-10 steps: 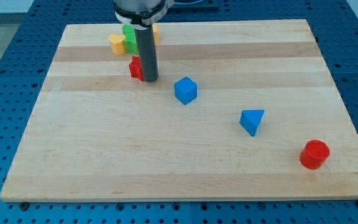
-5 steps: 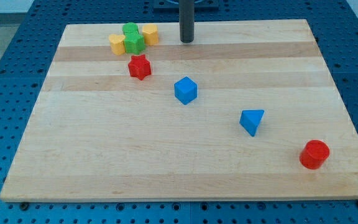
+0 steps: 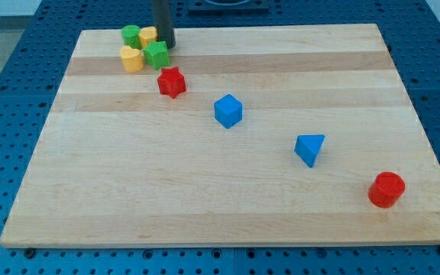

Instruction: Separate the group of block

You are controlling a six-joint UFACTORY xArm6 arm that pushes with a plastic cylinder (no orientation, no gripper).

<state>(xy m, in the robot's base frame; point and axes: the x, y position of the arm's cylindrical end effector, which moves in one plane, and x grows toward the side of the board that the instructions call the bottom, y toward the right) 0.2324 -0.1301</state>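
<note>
A tight cluster sits at the board's top left: a green cylinder (image 3: 131,35), a yellow cylinder (image 3: 148,36), a yellow block (image 3: 131,58) and a green star-shaped block (image 3: 156,55). My tip (image 3: 163,45) stands at the cluster's right edge, touching or nearly touching the yellow cylinder and the green block. A red star block (image 3: 171,81) lies just below the cluster, apart from it.
A blue cube (image 3: 228,111) lies near the middle, a blue triangular block (image 3: 309,148) right of centre, and a red cylinder (image 3: 386,189) near the bottom right corner. The wooden board (image 3: 228,206) ends close above the cluster.
My tip moved from beside the red star up to the top edge, then left into the cluster. The yellow cylinder and the other cluster blocks shifted left.
</note>
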